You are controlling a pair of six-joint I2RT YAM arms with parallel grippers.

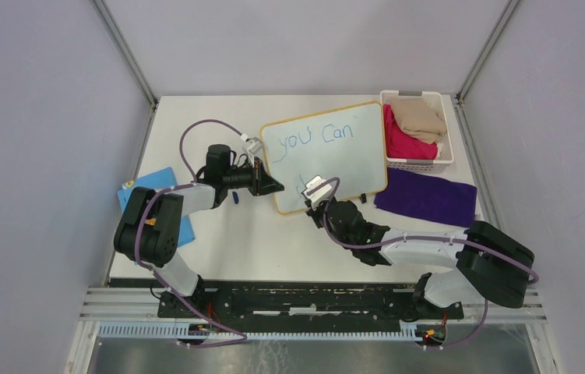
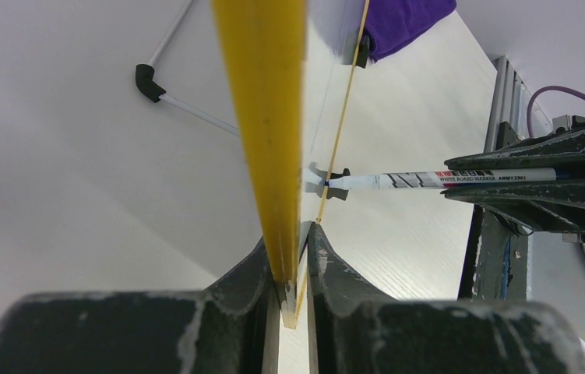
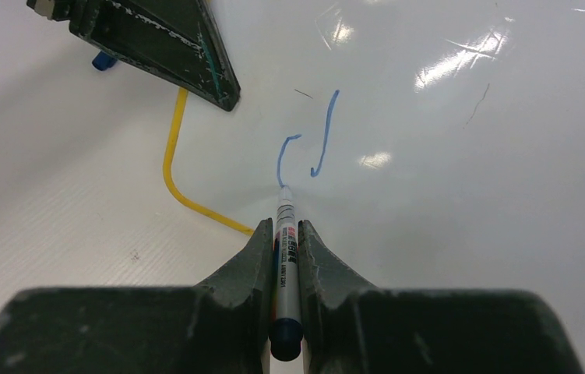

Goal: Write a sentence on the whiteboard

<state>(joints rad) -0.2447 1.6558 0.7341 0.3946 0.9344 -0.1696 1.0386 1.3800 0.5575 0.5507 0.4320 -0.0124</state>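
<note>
The whiteboard (image 1: 343, 160), with a thin yellow frame, sits at the table's back middle. The sentence (image 1: 318, 137) reads "you Can" in blue on the top line. My left gripper (image 1: 275, 185) is shut on the board's left edge; the left wrist view shows the yellow frame (image 2: 262, 117) pinched between its fingers (image 2: 293, 253). My right gripper (image 3: 284, 227) is shut on a whiteboard marker (image 3: 283, 204). The marker's tip touches the board (image 3: 460, 202) near its lower left corner, at the end of two short blue strokes (image 3: 322, 136).
A white basket (image 1: 389, 97) of folded clothes stands at the back right, with a purple cloth (image 1: 427, 196) in front of it. A blue cloth (image 1: 156, 183) lies under the left arm. A small blue cap (image 1: 236, 199) lies beside the left gripper.
</note>
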